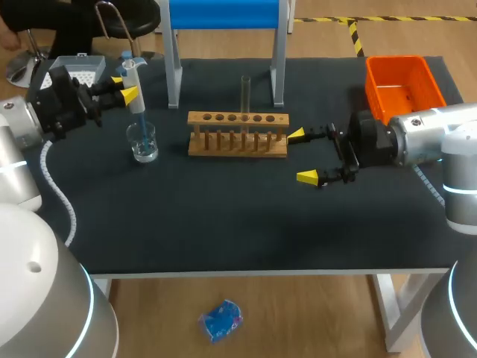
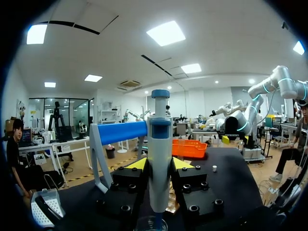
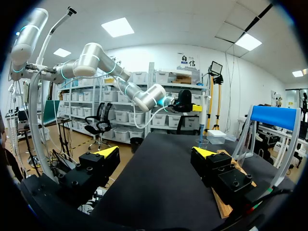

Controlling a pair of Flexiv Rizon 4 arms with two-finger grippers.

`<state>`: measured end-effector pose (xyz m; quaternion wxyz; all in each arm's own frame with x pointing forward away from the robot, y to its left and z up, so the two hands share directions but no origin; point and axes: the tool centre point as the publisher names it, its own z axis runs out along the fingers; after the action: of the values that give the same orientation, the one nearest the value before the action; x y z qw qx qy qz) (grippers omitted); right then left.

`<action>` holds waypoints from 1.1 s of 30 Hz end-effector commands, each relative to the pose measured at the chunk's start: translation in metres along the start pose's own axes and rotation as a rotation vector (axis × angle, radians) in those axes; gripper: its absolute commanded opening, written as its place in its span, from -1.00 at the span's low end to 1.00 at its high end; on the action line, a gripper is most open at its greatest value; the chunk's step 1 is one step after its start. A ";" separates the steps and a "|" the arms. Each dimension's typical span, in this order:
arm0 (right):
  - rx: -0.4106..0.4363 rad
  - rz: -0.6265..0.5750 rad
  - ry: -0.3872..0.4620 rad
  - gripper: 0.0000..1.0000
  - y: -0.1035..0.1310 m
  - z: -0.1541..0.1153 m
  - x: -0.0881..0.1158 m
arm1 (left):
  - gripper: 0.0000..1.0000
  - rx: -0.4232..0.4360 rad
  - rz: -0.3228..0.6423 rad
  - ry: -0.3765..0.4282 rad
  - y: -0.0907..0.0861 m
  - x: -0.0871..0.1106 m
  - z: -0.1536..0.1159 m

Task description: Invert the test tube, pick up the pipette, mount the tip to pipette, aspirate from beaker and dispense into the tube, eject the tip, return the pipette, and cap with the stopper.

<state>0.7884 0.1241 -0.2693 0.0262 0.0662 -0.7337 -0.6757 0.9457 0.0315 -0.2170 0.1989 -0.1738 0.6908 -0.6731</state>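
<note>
Pipette (image 1: 134,80) upright in left claw (image 1: 124,87), its tip (image 1: 139,118) in beaker (image 1: 143,143)

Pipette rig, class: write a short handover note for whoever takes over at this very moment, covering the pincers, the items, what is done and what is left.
Left pincer: shut on the pipette, held upright, its tip down in the beaker.
Right pincer: open, empty, beside the right end of the wooden rack.
Test tube: upright in that rack.
Done, it seems: tube set, pipette picked up, tip mounted.
Left: finish aspirating, dispense into tube, eject tip, return pipette, cap.
</note>
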 end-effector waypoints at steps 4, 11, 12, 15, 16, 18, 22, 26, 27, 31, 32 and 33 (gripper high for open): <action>0.002 -0.001 0.001 1.00 0.000 -0.001 0.000 | -1.00 0.000 0.001 -0.004 0.000 0.001 0.000; 0.002 -0.001 0.001 1.00 0.000 -0.001 0.000 | -1.00 0.000 0.001 -0.004 0.000 0.001 0.000; 0.002 -0.010 0.007 1.00 0.005 -0.001 0.000 | -1.00 0.000 0.001 -0.004 0.000 0.001 0.000; 0.032 -0.049 0.018 1.00 0.022 -0.003 -0.001 | -1.00 0.000 0.001 -0.004 0.000 0.001 0.000; 0.040 -0.055 0.012 1.00 0.028 -0.004 -0.003 | -1.00 0.000 0.001 -0.004 0.000 0.001 0.000; 0.057 -0.077 0.014 1.00 0.040 -0.006 -0.006 | -1.00 0.000 0.001 -0.004 0.000 0.001 0.000; 0.078 -0.127 0.032 1.00 0.068 -0.005 -0.017 | -1.00 0.000 0.001 -0.004 0.000 0.001 0.000; 0.110 -0.151 0.044 1.00 0.091 0.005 -0.028 | -1.00 0.000 0.001 -0.004 0.000 0.001 0.000; 0.110 -0.140 0.047 1.00 0.096 0.008 -0.030 | -1.00 0.000 0.001 -0.004 0.000 0.001 0.000; 0.131 -0.133 0.054 1.00 0.116 0.024 -0.043 | -1.00 0.000 0.001 -0.004 0.000 0.001 0.000; 0.135 -0.129 0.053 1.00 0.121 0.028 -0.047 | -1.00 0.000 0.001 -0.004 0.000 0.001 0.000; 0.148 -0.121 0.046 1.00 0.125 0.033 -0.051 | -1.00 0.000 0.001 -0.004 0.000 0.001 0.000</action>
<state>0.8179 0.1562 -0.1550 -0.0044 0.1287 -0.7572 -0.6404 0.9453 0.0313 -0.2165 0.1992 -0.1748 0.6911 -0.6724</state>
